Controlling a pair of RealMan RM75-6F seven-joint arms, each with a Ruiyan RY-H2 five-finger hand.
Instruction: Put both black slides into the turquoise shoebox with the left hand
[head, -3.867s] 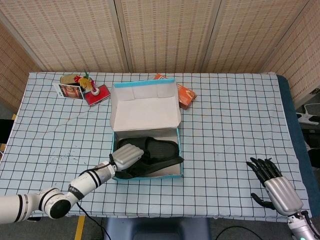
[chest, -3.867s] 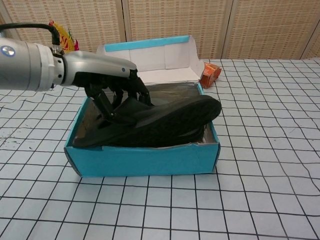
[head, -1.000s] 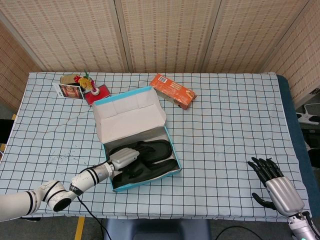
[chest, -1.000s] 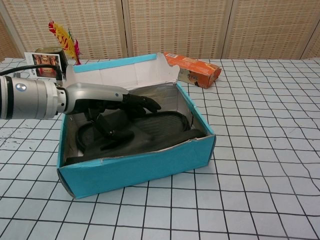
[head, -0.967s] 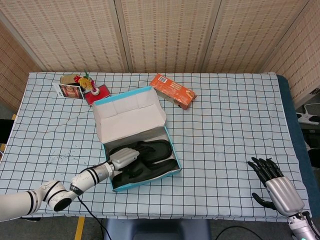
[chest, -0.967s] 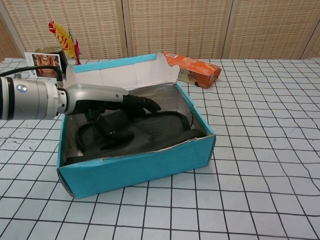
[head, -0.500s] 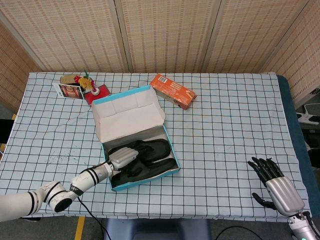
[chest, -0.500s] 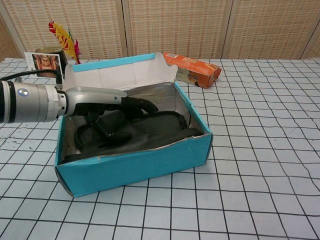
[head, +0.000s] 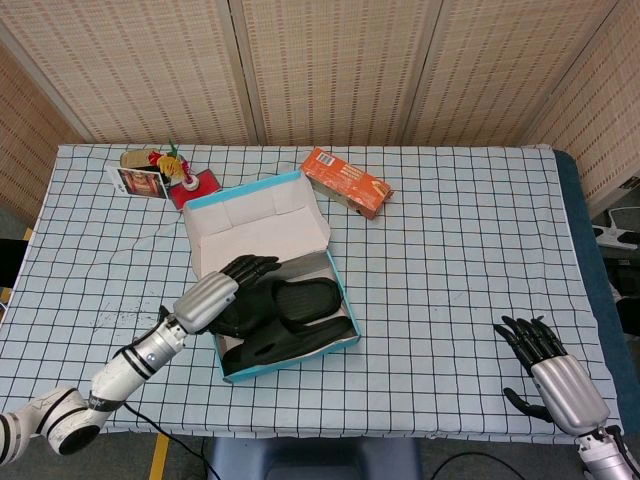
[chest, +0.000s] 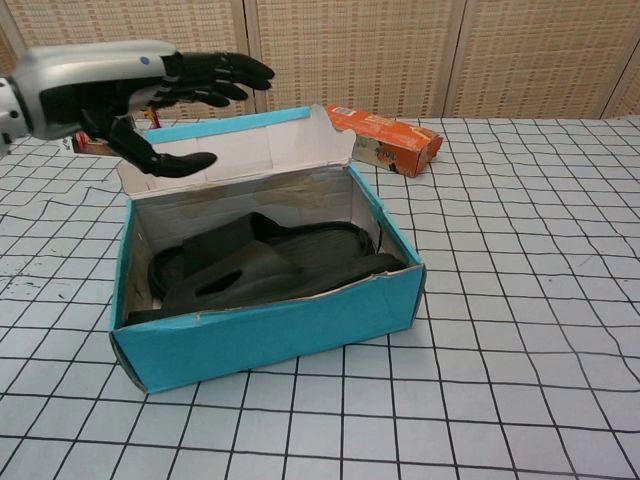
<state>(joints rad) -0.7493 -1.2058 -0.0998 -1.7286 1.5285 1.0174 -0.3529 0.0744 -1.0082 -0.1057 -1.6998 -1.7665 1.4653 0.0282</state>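
the bench (head: 450, 250) is covered by a white cloth with a black grid, a little rumpled toward its left side. the turquoise shoebox (head: 290, 362) sits on it left of centre, turned at an angle, its lid (head: 256, 230) standing open toward the back. just behind the lid, to the right, an orange carton (head: 347, 182) lies flat on the cloth. near the back left corner is a small cluster: a picture card (head: 139, 181), a red flat piece (head: 193, 188), and some colourful bits too small to make out.
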